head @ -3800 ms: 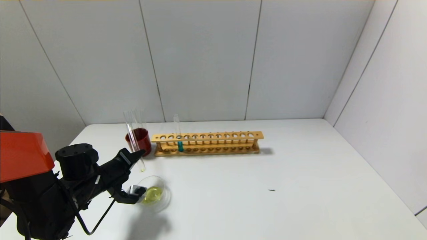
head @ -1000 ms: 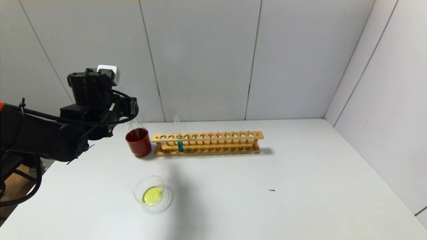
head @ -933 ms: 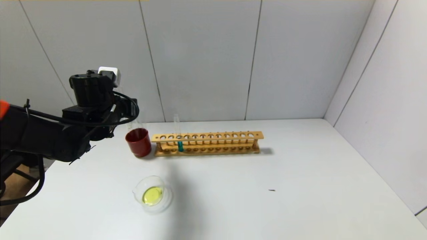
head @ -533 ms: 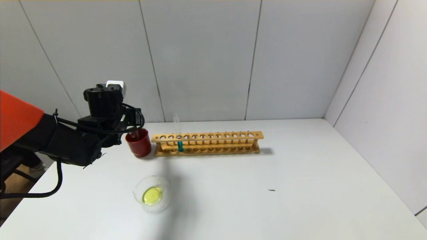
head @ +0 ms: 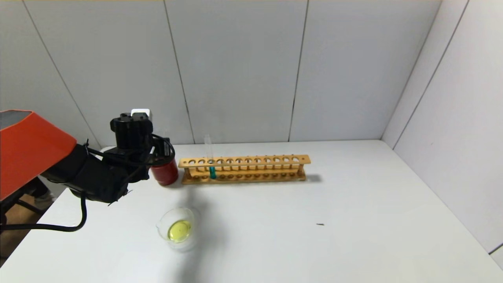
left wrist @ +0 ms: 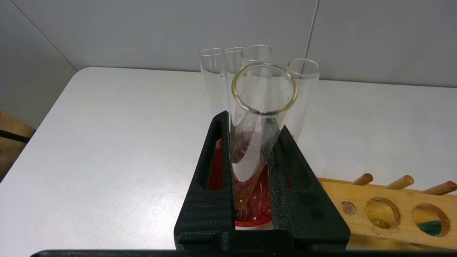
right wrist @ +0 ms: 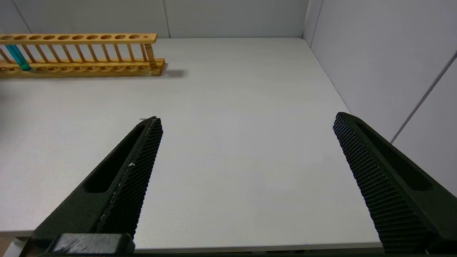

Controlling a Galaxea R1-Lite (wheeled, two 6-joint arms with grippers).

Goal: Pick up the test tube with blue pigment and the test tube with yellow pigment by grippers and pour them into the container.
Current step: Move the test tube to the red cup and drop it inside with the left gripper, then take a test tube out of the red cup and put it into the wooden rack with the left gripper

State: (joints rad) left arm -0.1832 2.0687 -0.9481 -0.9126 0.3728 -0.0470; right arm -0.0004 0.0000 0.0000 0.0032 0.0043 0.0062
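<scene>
The left gripper (left wrist: pixel 250 178) is clamped tight on the slim clear glass test tube with a yellow-tinged rim (left wrist: pixel 262 117), now apparently emptied, and holds it upright with its rounded bottom inside the dark red opaque cup (head: pixel 165 173), where several colourless clear tubes (left wrist: pixel 217 82) lean just beside it. The chief risk, as I judge it, is glass on glass: if the jaws open before the tube's bottom has settled, it could drop and knock or crack its neighbours; if the arm drifts sideways while gripping, it could tip the light cup over against the wooden test tube rack (head: pixel 243 169) standing right next to it. The low clear glass dish with a pouring lip (head: pixel 178 230) sits nearer the front of the white table (head: pixel 314 236), well apart from the cup, and holds a pool of yellow liquid; a careless retreat across it could nudge it and spill. The slim tube with teal-blue liquid (head: pixel 212 171) stands in the rack, near its cup end, not yet poured. The right gripper (right wrist: pixel 246 142) hangs spread wide and empty over bare table, far from the rack.
</scene>
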